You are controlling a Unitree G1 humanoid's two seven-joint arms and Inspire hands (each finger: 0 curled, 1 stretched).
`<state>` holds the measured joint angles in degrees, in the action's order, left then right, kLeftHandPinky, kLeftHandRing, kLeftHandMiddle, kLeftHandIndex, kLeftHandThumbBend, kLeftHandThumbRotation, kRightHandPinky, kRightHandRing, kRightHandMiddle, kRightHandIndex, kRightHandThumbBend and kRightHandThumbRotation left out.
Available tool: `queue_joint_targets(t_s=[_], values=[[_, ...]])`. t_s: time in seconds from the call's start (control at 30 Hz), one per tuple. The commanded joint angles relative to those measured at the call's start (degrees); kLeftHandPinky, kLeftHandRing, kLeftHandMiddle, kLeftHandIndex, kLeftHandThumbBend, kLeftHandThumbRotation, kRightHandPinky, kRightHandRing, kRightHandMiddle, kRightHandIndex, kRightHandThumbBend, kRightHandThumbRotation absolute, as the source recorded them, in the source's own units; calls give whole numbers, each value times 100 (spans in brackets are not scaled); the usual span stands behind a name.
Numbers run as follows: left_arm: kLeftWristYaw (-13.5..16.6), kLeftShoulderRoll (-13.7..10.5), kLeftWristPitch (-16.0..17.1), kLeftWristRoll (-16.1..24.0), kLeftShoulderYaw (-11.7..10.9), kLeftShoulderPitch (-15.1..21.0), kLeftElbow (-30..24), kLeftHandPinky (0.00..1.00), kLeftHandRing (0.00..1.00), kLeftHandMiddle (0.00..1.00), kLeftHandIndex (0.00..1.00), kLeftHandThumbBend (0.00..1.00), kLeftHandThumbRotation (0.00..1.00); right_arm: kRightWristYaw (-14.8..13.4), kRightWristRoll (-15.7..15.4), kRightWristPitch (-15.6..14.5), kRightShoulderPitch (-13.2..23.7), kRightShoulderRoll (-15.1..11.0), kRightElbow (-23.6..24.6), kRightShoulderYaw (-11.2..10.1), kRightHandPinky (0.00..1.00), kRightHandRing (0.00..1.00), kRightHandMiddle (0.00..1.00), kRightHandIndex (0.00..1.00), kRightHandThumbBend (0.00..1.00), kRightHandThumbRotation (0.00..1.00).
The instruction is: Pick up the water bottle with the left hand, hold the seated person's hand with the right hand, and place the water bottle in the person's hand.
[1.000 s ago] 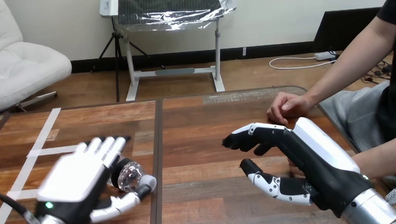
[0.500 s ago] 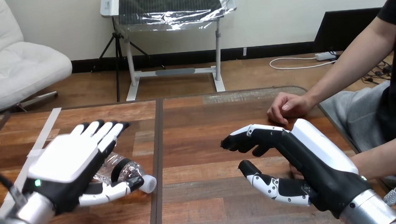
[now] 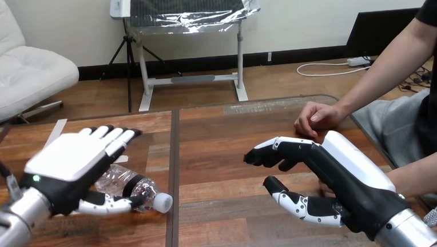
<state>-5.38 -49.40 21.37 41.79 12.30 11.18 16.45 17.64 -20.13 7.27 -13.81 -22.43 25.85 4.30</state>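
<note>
Hovering right over the clear crumpled plastic water bottle (image 3: 123,179), the robot's left hand (image 3: 69,161) has its fingers (image 3: 112,135) stretched straight, with the thumb down along the bottle's near side. Nothing's closed on it, so I'd say it's lining up the grab. Bottle's lying on its side on the wooden worktop (image 3: 230,157), white cap (image 3: 162,202) pointing right. Well right of the bottle, the right hand (image 3: 350,167) sits loosely open and empty, probably ready for the person's hand (image 3: 317,117) resting further right.
</note>
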Motion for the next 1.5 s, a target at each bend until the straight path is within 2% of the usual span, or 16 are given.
queue_joint_targets(t_s=[0.0,0.3,0.67,0.93,1.47], values=[[-215,-69,-105,117,32,562,102,100,100,100,99,71,29,-146,69,114,307,78,-14,-32,68,73,73,70,24,0],[-407,15,43,305,218,899,352,96,98,99,95,78,20,-151,22,84,290,76,23,-6,68,72,73,70,24,0],[-1063,135,-74,494,512,1317,550,99,98,97,93,79,14,-170,18,128,253,75,37,-5,68,72,73,70,24,0],[-1110,189,18,819,779,1600,818,97,97,96,91,80,11,-156,-12,50,209,65,101,-7,68,72,73,70,24,0],[-1065,404,26,935,1055,1907,1286,91,91,90,87,83,3,-186,15,63,145,99,105,-5,67,72,72,70,25,0]])
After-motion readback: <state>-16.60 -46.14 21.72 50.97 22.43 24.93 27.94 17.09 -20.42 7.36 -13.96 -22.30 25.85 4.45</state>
